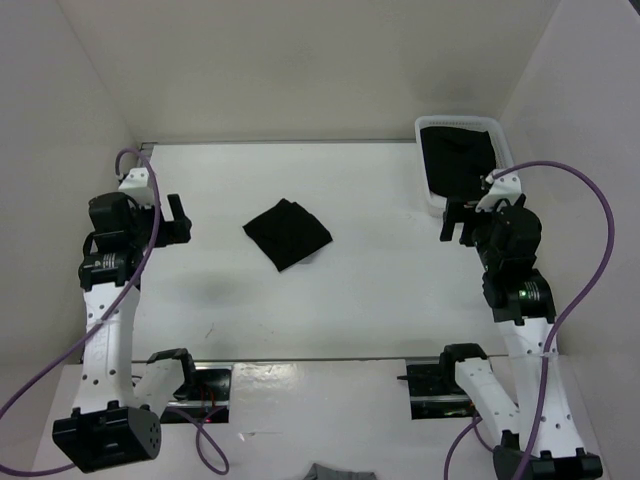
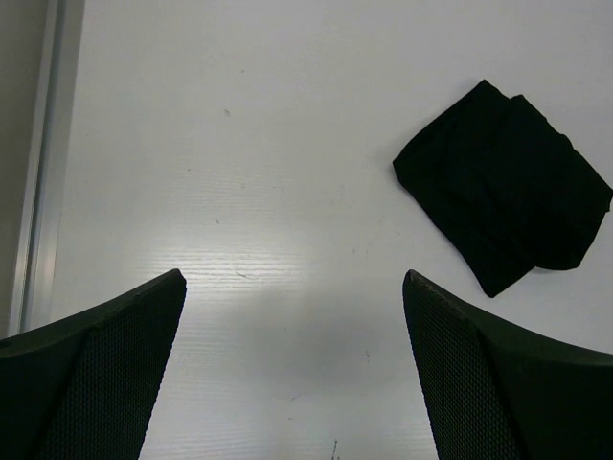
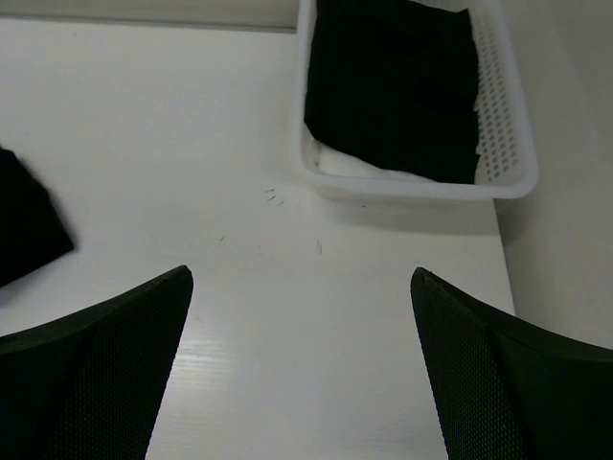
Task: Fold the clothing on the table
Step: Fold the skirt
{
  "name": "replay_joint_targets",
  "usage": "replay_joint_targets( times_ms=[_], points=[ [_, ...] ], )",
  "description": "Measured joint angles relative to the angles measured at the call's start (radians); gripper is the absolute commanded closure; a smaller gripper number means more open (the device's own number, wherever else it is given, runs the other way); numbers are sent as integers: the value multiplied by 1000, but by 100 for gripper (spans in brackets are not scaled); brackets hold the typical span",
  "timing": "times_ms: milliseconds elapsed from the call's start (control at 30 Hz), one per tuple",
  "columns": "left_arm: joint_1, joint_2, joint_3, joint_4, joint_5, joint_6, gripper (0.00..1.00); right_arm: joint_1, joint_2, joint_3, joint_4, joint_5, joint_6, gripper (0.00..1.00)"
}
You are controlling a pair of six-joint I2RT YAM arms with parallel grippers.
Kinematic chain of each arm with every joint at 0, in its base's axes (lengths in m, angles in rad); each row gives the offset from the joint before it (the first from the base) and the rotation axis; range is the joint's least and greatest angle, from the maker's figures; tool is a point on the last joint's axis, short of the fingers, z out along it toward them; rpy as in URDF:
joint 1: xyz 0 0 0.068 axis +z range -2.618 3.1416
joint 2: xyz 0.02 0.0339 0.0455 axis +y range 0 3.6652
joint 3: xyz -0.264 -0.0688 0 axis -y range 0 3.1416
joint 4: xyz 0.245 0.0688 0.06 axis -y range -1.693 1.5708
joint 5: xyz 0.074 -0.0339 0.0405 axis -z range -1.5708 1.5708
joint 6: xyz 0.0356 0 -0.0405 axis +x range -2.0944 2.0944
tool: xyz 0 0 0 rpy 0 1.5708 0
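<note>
Clothing (image 1: 287,234) lies between spread left hand (image 1: 180,220) and spread right hand (image 1: 457,222), touching neither.

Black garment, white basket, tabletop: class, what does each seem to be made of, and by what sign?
Black garment: soft matte fabric; lies in limp folded layers. White basket: probably moulded plastic; walls pierced with small regular holes. Tabletop: hard smooth white surface, perhaps laminate; faint sheen, fine streaks.
</note>
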Motion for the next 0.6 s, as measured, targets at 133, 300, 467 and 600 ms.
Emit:
replay_joint_targets(
  times_ms=[133, 300, 467, 600],
  points=[
    [18, 2, 0, 10, 0, 0, 0, -45, -21, -13, 8, 37, 0, 1],
    [18, -8, 0, 12, -2, 1, 0, -72, -18, -24, 7, 63, 0, 1],
    [18, -87, -3, 15, -16, 1, 0, -113, -32, -34, 8, 94, 7, 1],
    [18, -133, -3, 29, -32, 2, 0, -183, -79, -34, 8, 111, 19, 1]
  ],
)
